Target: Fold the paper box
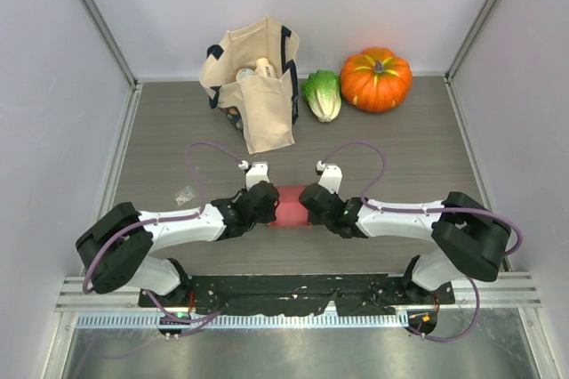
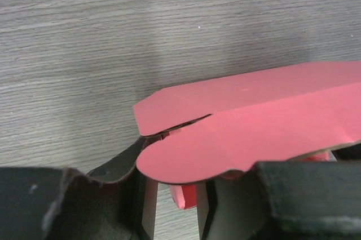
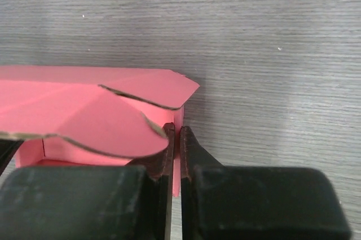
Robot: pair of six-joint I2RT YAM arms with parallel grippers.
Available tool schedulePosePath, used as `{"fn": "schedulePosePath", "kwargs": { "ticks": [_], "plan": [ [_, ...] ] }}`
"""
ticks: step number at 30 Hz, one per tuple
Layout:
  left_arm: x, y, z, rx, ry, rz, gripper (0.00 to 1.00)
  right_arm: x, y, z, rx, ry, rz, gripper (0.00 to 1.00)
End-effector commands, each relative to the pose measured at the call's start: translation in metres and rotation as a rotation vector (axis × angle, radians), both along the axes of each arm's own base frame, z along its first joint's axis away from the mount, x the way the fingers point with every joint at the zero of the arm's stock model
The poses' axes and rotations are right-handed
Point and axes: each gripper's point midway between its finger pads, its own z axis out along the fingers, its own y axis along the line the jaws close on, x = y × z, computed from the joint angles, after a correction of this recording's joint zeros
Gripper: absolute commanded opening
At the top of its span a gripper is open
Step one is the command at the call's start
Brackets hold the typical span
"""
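The pink paper box (image 1: 289, 206) lies on the table between my two grippers, partly formed, with its end flaps standing loose. My left gripper (image 1: 269, 204) is at its left end. In the left wrist view its jaws (image 2: 176, 192) are partly open around a small pink tab that rests against the right finger, and a rounded flap of the box (image 2: 271, 110) hides the fingertips. My right gripper (image 1: 308, 204) is at the right end. In the right wrist view its jaws (image 3: 176, 138) pinch a thin upright wall of the box (image 3: 84, 110) beneath another rounded flap.
A cream tote bag (image 1: 258, 85) holding bottles stands at the back. A green cabbage (image 1: 322, 94) and an orange pumpkin (image 1: 376, 78) lie to its right. A small clear scrap (image 1: 185, 193) lies behind my left arm. Grey walls enclose the table.
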Motion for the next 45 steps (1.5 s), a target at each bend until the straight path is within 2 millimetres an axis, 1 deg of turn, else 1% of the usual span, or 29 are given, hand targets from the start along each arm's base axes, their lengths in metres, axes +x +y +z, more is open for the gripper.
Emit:
{"fn": "schedulePosePath", "kwargs": {
  "ticks": [1,6,8,9,10,11,12,13,14,20,22,24,25,27,28,30,31,32,34,35,36,37,38,39,40,41,42,43,45],
  "plan": [
    [0.007,-0.006,0.017,-0.059,-0.055,0.028,0.33,0.008,-0.004,-0.007,-0.125,-0.022,0.007,0.05],
    [0.001,0.003,0.024,-0.107,-0.070,0.047,0.43,0.002,-0.022,-0.032,-0.370,-0.005,0.043,0.05],
    [-0.002,0.009,0.027,-0.127,-0.077,0.067,0.46,0.003,-0.023,-0.040,-0.460,0.002,0.058,0.02],
    [-0.005,0.015,0.024,-0.122,-0.074,0.077,0.46,-0.002,-0.031,-0.044,-0.536,0.007,0.065,0.01],
    [-0.006,0.020,0.032,-0.146,-0.089,0.101,0.47,0.001,-0.026,-0.041,-0.558,-0.004,0.061,0.01],
    [-0.007,0.025,0.032,-0.143,-0.092,0.118,0.48,-0.001,-0.034,-0.054,-0.632,0.016,0.055,0.01],
    [-0.011,0.035,0.030,-0.119,-0.085,0.131,0.49,-0.004,-0.050,-0.053,-0.741,0.014,0.043,0.01],
    [-0.010,0.042,0.036,-0.122,-0.108,0.157,0.50,0.000,-0.049,-0.051,-0.757,0.006,0.009,0.01],
    [-0.011,0.046,0.038,-0.123,-0.111,0.172,0.53,-0.004,-0.056,-0.060,-0.815,0.023,0.024,0.01],
    [-0.017,0.074,0.044,-0.098,-0.117,0.253,0.51,-0.014,-0.055,-0.084,-0.851,0.075,0.100,0.01],
    [-0.021,0.079,0.041,-0.092,-0.098,0.262,0.52,-0.016,-0.045,-0.083,-0.783,0.077,0.125,0.01],
    [-0.025,0.081,0.044,-0.104,-0.090,0.261,0.56,-0.012,-0.028,-0.069,-0.670,0.048,0.136,0.01],
    [-0.027,0.082,0.045,-0.104,-0.088,0.263,0.57,-0.008,-0.017,-0.047,-0.590,0.010,0.130,0.08],
    [-0.029,0.089,0.051,-0.096,-0.086,0.276,0.62,-0.005,0.001,-0.027,-0.482,-0.006,0.160,0.16],
    [-0.031,0.092,0.053,-0.099,-0.083,0.288,0.64,-0.001,0.008,-0.003,-0.403,-0.040,0.155,0.28],
    [-0.034,0.100,0.060,-0.082,-0.074,0.313,0.74,0.001,0.018,0.017,-0.304,-0.041,0.168,0.41],
    [-0.035,0.104,0.062,-0.083,-0.062,0.334,0.76,0.001,0.018,0.025,-0.281,-0.052,0.176,0.53],
    [-0.033,0.104,0.071,-0.095,-0.060,0.347,0.79,0.003,0.020,0.044,-0.226,-0.079,0.176,0.57],
    [-0.038,0.117,0.071,-0.053,-0.026,0.379,0.81,0.003,0.022,0.057,-0.181,-0.091,0.196,0.68],
    [-0.035,0.123,0.079,-0.073,-0.023,0.429,0.87,0.003,0.022,0.075,-0.136,-0.120,0.195,0.70],
    [-0.040,0.135,0.076,-0.040,0.007,0.458,0.91,0.000,0.021,0.082,-0.116,-0.119,0.208,0.71],
    [-0.036,0.149,0.079,-0.044,0.017,0.527,0.98,-0.004,0.018,0.087,-0.099,-0.124,0.214,0.72],
    [-0.036,0.153,0.083,-0.070,0.048,0.552,0.99,-0.005,0.015,0.094,-0.084,-0.134,0.216,0.72],
    [-0.038,0.162,0.081,-0.068,0.082,0.589,1.00,-0.008,0.011,0.111,-0.043,-0.165,0.219,0.72],
    [-0.031,0.180,0.082,-0.078,0.095,0.679,1.00,-0.010,0.006,0.116,-0.037,-0.177,0.223,0.72],
    [-0.029,0.188,0.086,-0.073,0.115,0.695,1.00,-0.013,-0.002,0.121,-0.055,-0.183,0.228,0.72],
    [-0.025,0.197,0.087,-0.061,0.128,0.729,1.00,-0.014,-0.005,0.139,-0.021,-0.217,0.226,0.72],
    [-0.018,0.214,0.089,-0.053,0.138,0.795,1.00,-0.015,-0.007,0.145,-0.012,-0.227,0.236,0.72],
    [-0.002,0.224,0.089,-0.016,0.186,0.812,1.00,-0.018,-0.012,0.163,0.009,-0.260,0.249,0.72]
  ]
}}
